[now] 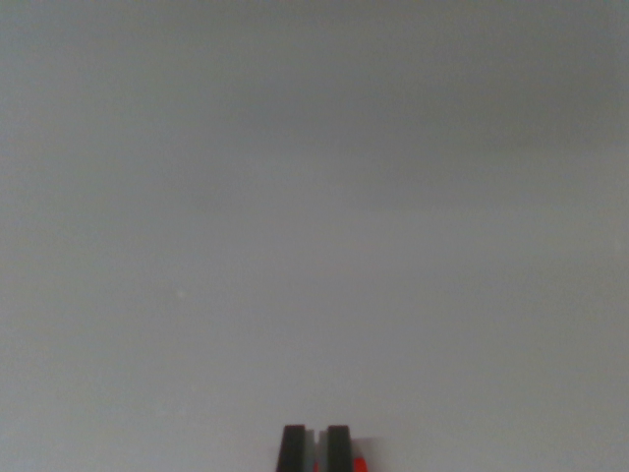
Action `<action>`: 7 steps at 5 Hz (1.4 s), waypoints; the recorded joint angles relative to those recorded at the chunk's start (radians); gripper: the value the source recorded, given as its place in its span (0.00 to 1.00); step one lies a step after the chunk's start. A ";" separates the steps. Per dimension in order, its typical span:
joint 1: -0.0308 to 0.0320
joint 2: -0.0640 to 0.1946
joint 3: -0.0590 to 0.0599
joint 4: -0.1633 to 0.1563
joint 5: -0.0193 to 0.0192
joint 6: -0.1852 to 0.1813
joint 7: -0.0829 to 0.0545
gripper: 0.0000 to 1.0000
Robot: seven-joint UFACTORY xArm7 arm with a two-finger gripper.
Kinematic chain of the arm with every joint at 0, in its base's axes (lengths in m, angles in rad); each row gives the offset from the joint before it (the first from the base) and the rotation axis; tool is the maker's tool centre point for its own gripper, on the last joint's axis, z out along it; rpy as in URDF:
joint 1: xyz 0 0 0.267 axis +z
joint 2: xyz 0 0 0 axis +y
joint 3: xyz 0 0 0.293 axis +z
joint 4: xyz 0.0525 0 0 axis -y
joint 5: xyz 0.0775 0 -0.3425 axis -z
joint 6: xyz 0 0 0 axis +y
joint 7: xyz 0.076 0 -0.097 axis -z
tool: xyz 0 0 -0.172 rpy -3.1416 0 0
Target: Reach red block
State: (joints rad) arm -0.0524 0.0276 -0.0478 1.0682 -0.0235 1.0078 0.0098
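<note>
Grey surface (314, 197) was seen filling nearly the whole wrist view, plain and blurred. At the bottom edge, two dark fingertips (292, 447) of the gripper (315, 448) were shown close together, with only a narrow gap between them and nothing held. A sliver of the red block (360, 464) was glimpsed just beside the finger on the wrist view's right, mostly hidden.

Hard to say what sort of place this is: only a plain, pale grey tabletop (314, 197) fills the view, bare and evenly lit, like a test bench.
</note>
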 joint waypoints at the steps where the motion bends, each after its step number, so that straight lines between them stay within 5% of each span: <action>1: -0.0002 0.006 -0.002 -0.046 -0.0002 -0.048 0.002 0.00; 2: -0.0002 0.006 -0.002 -0.046 -0.0002 -0.048 0.002 0.00; 3: -0.0005 0.012 -0.003 -0.091 -0.0004 -0.094 0.003 0.00; 4: -0.0005 0.012 -0.003 -0.091 -0.0004 -0.094 0.003 0.00; 7: -0.0009 0.023 -0.006 -0.177 -0.0008 -0.183 0.006 0.00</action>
State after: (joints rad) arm -0.0533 0.0503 -0.0539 0.8916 -0.0243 0.8253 0.0158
